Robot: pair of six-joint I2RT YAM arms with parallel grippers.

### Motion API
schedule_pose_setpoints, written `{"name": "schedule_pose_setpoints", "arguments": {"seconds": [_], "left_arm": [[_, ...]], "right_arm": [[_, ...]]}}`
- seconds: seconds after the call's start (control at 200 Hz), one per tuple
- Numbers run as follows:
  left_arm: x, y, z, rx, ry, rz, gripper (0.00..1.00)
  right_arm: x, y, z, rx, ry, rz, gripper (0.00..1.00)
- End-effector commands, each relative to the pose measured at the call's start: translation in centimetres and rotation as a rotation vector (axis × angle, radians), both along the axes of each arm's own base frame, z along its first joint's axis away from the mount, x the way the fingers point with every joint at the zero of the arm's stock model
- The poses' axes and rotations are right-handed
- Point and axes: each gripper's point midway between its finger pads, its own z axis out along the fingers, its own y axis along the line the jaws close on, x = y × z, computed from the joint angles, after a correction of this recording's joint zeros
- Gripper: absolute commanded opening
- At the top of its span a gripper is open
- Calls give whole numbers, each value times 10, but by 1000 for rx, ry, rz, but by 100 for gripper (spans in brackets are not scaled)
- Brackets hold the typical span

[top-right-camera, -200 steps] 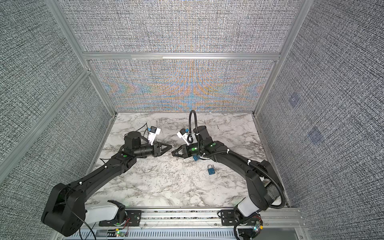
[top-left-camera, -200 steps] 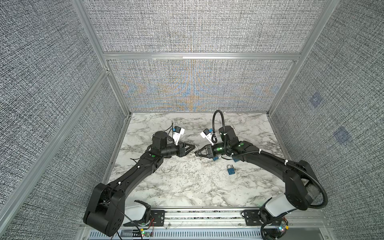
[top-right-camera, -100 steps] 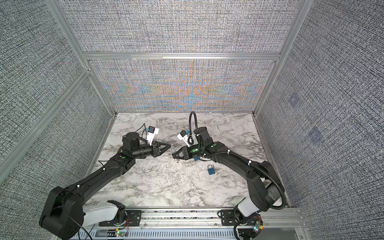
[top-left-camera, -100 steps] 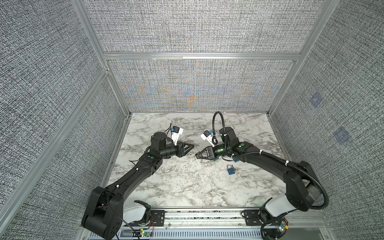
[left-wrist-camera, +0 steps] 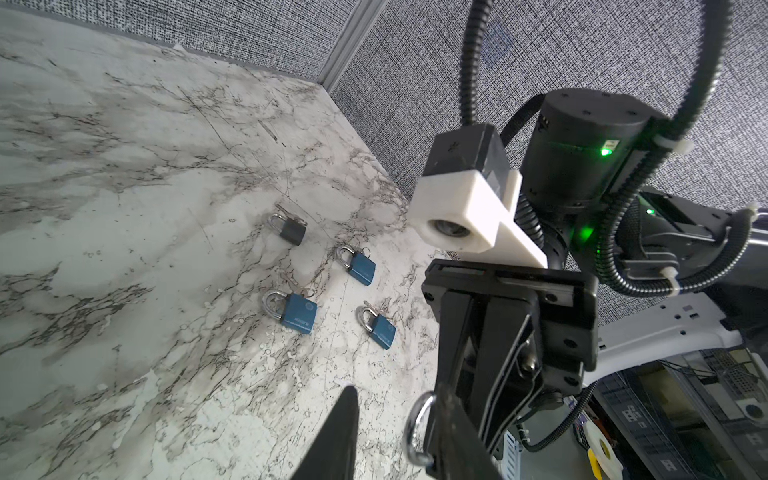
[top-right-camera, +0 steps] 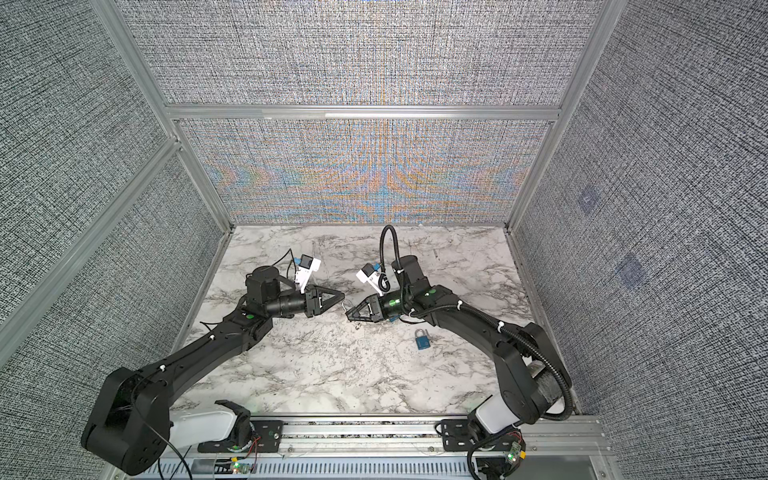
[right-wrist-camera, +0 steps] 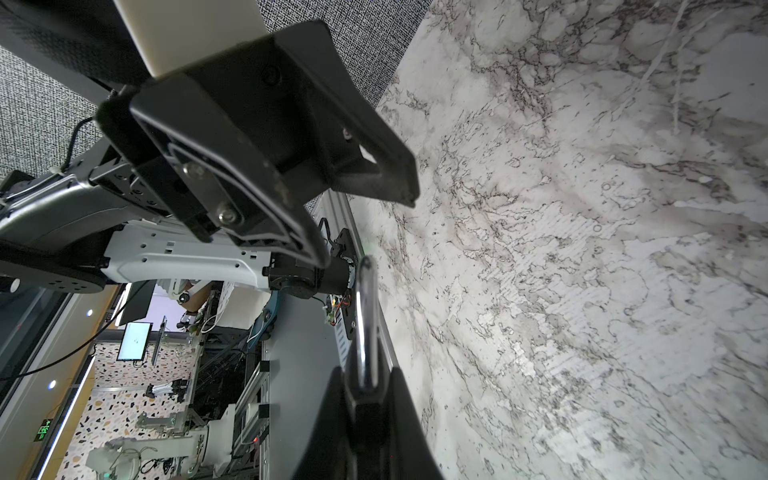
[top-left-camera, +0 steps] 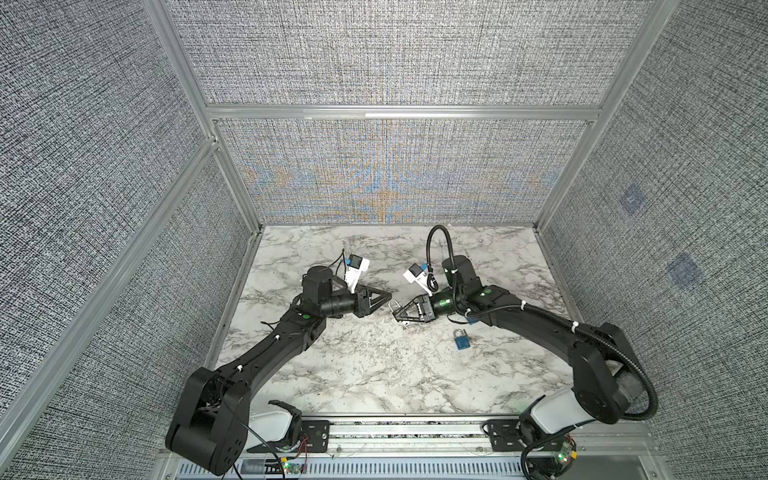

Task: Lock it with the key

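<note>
My right gripper [right-wrist-camera: 365, 374] is shut on the dark body of a padlock [right-wrist-camera: 365, 316], held above the marble table. Its silver shackle [left-wrist-camera: 413, 428] sticks out past the fingertips toward my left gripper [left-wrist-camera: 395, 415]. The left gripper stands open, its fingers [left-wrist-camera: 340, 436] on either side of the shackle's end without pinching it. In both top views the two grippers [top-left-camera: 388, 296] [top-left-camera: 397, 318] meet tip to tip at mid-table. A small silver key [left-wrist-camera: 286, 210] lies at a dark padlock [left-wrist-camera: 293, 232] on the table. I cannot make out a key in the held padlock.
Three blue padlocks [left-wrist-camera: 359, 266] [left-wrist-camera: 295, 311] [left-wrist-camera: 380, 328] lie near the dark one, beside the right arm. In a top view only one blue padlock [top-left-camera: 462, 340] shows fully, in front of the right forearm. Fabric walls close three sides of the table [top-left-camera: 374, 374].
The left gripper's jaws have narrowed a little around the shackle's end. Both arms stay almost where they were, and the right grip on the padlock is unchanged.
</note>
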Motion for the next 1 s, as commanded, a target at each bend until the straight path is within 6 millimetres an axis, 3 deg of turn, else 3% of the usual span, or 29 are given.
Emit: {"name": "schedule_pose_setpoints", "arguments": {"seconds": [0.0,0.34,0.725,0.995], "left_arm": [[-5,-4,7,-37,-21,-48,30],[-10,-6,9,-53,-18,-77,19],[-14,-10,6,-61,1,-109,17],[-11,-10,2,-49,8,-97,0]], "right_arm": [[-1,2,8,32,-20,20,0],[1,3,8,31,-19,15,0],[3,4,11,34,-21,14,0],[0,5,16,53,-15,26,0]]}}
